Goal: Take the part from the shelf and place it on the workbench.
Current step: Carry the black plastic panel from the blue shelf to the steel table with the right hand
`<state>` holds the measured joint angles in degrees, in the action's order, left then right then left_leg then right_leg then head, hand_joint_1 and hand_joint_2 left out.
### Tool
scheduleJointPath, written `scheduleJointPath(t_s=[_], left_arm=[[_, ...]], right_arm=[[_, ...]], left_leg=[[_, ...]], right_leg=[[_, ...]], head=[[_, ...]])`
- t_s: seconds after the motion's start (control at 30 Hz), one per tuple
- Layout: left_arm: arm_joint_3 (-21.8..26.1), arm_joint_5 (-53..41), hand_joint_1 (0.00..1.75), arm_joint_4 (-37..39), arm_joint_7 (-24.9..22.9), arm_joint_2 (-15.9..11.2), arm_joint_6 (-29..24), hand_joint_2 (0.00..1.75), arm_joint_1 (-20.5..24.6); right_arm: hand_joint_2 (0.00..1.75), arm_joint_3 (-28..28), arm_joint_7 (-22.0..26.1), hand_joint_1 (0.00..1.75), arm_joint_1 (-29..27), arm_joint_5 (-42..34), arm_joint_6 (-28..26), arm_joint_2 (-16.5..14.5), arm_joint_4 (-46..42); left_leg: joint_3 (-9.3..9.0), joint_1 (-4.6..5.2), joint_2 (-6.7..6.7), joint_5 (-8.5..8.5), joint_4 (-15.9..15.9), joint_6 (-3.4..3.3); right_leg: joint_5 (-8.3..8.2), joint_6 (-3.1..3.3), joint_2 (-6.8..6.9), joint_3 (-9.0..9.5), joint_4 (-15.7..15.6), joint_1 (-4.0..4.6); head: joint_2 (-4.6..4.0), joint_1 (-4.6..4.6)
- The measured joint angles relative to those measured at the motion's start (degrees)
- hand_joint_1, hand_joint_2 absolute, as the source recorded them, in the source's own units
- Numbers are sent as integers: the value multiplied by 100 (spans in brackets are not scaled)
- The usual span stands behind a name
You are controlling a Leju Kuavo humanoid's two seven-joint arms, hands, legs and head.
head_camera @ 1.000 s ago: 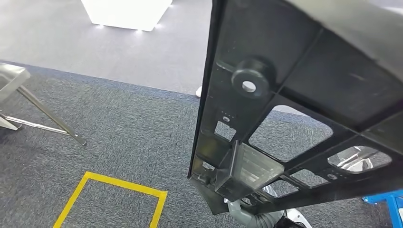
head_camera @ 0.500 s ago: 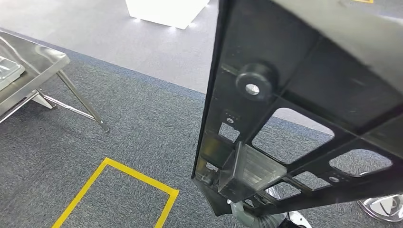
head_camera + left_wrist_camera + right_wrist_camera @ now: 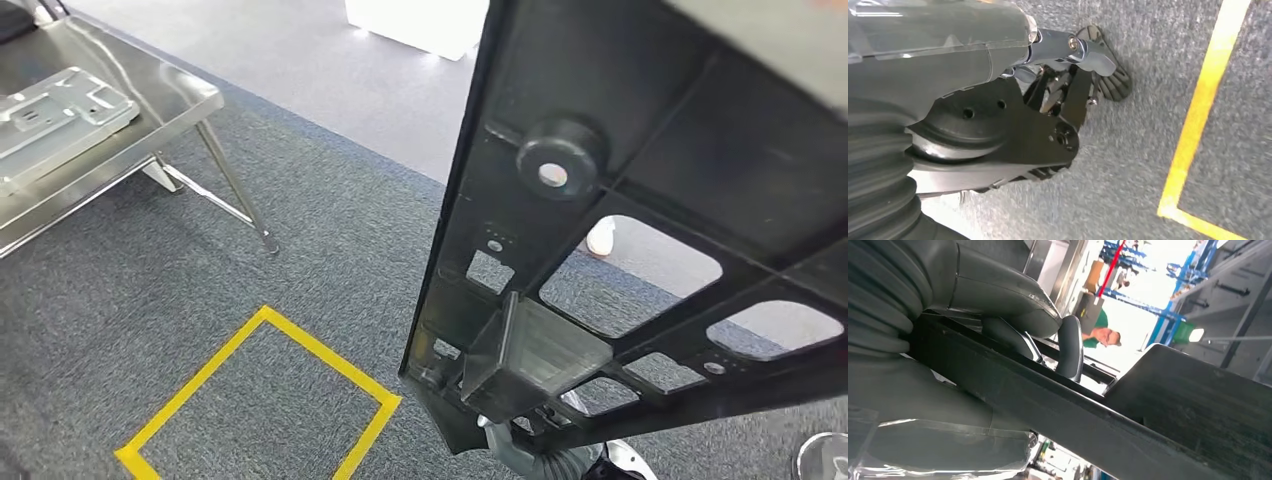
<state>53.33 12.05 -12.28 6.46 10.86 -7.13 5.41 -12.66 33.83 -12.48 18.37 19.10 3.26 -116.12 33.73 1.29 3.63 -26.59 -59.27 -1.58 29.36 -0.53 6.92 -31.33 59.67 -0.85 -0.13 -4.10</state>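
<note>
workbench [image 3: 150, 120] nearer; right robot hand [image 3: 1013, 315] around part [image 3: 640, 250]

The black part [image 3: 640, 230] runs off the head view's top and right edges, so its full outline cannot be told, and it hides the floor behind it. The workbench [image 3: 150, 130] is cut by the left and top edges, the metal plate [image 3: 60, 110] lying on it by the left edge only. In the right wrist view the part [image 3: 1128, 425] covers much of the right hand [image 3: 998, 315]. The person [image 3: 1100, 335] behind is small and blurred
</note>
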Motion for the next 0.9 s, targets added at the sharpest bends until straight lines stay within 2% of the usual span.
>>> scheduleJointPath(t_s=[0.03,0.1,0.13,0.17,0.2,0.23,0.27,0.3,0.33,0.37,0.4,0.43,0.5,0.53,0.6,0.63,0.67,0.7,0.73,0.77,0.8,0.83,0.9], left_arm=[[1,0,0,0,3,1,2,175,-6],[2,0,0,0,5,4,5,175,-3],[3,0,0,0,-3,8,9,175,2],[4,-1,0,0,-13,10,11,175,7],[4,-1,0,0,-27,12,16,175,8],[5,-1,0,0,-44,14,18,175,5],[6,-1,0,0,-60,14,20,175,0],[8,-1,0,0,-80,15,21,175,-5],[11,-1,0,0,-98,16,22,175,-10],[19,-1,0,0,-123,17,22,175,-11],[33,-1,0,0,-145,18,21,175,-10],[55,-1,0,0,-159,18,17,175,-10],[113,-1,0,0,-143,18,5,175,-16],[145,-1,0,0,-109,22,-1,175,-21],[208,-1,0,0,-2,37,-9,175,-9],[233,0,0,0,52,49,-14,175,4],[251,0,0,0,102,57,-21,175,15],[263,0,0,0,144,66,-31,175,21],[271,-1,0,0,177,74,-41,175,20],[276,-1,0,0,198,79,-50,175,18],[278,0,0,0,212,83,-61,175,16],[279,0,0,0,215,84,-67,175,15],[281,0,0,0,204,84,-74,175,31]], right_arm=[[175,1,-2,175,-1,3,0,0,-2],[175,3,-4,175,-13,5,-2,0,-11],[175,5,-5,175,-27,8,-2,0,-13],[175,7,-5,175,-43,8,-2,0,-14],[175,9,-7,175,-59,11,-2,0,-13],[175,10,-11,175,-70,12,-1,0,-12],[175,12,-17,175,-74,12,0,0,-11],[175,12,-24,175,-76,13,0,0,-11],[175,12,-32,175,-74,16,1,0,-11],[175,12,-43,175,-74,27,3,0,-11],[175,11,-55,175,-76,43,7,0,-12],[175,12,-69,175,-77,62,18,0,-13],[175,14,-86,175,-70,90,59,0,-14],[175,15,-90,175,-58,96,84,0,-14],[175,16,-91,175,-30,79,136,0,-14],[175,17,-91,175,-9,59,164,0,-10],[175,18,-94,175,19,33,190,1,-2],[175,19,-98,175,55,7,210,2,13],[175,20,-102,175,96,-16,223,2,32],[175,20,-106,175,138,-37,231,2,54],[175,20,-107,175,180,-55,239,2,76],[175,20,-108,175,219,-70,248,2,94],[175,20,-108,175,281,-97,262,2,120]], left_leg=[[-48,-18,-72,28,62,-25],[-147,-66,-215,92,184,-77],[-160,-73,-282,104,209,-93],[-161,-76,-356,107,209,-105],[-163,-78,-437,104,206,-109],[-169,-79,-521,98,201,-106],[-178,-84,-608,88,190,-94],[-188,-91,-694,72,170,-77],[-187,-101,-775,48,139,-53],[-170,-102,-849,18,91,-22],[-145,-101,-913,-4,51,11],[-111,-103,-966,-18,26,44],[-73,-118,-1051,-23,20,108],[-61,-122,-987,-43,-7,139],[71,-121,-707,-213,-306,200],[233,-126,-548,-370,-628,227],[441,-139,-474,-538,-1015,250],[638,-154,-447,-659,-1371,266],[766,-164,-434,-688,-1584,274],[779,-168,-421,-604,-1573,272],[671,-168,-385,-422,-1332,257],[474,-155,-278,-199,-925,222],[140,-87,3,44,-230,124]], right_leg=[[31,-30,-48,27,19,-3],[243,-71,-325,-74,351,-8],[412,-79,-501,-234,693,-19],[576,-82,-596,-440,1074,-22],[670,-90,-639,-623,1382,-25],[654,-99,-654,-733,1524,-30],[518,-106,-663,-737,1442,-39],[288,-114,-692,-634,1145,-54],[56,-123,-801,-481,745,-79],[-102,-126,-931,-341,390,-94],[-187,-117,-1036,-251,151,-107],[-194,-98,-1109,-218,48,-106],[-182,-22,-1025,-212,30,-90],[-181,16,-968,-195,16,-87],[-169,88,-826,-155,-13,-96],[-156,113,-750,-141,-17,-89],[-143,129,-672,-134,-16,-80],[-129,136,-594,-127,-16,-72],[-115,137,-518,-117,-15,-67],[-99,133,-449,-99,-15,-62],[-80,127,-381,-72,-15,-58],[-58,117,-319,-37,-16,-51],[-15,73,-209,19,-20,-25]], head=[[0,1],[0,2],[0,3],[0,2],[0,2],[0,2],[0,2],[0,2],[0,2],[0,2],[0,2],[0,2],[0,2],[0,1],[0,1],[0,1],[0,2],[0,2],[0,2],[0,2],[0,2],[0,2],[0,2]])
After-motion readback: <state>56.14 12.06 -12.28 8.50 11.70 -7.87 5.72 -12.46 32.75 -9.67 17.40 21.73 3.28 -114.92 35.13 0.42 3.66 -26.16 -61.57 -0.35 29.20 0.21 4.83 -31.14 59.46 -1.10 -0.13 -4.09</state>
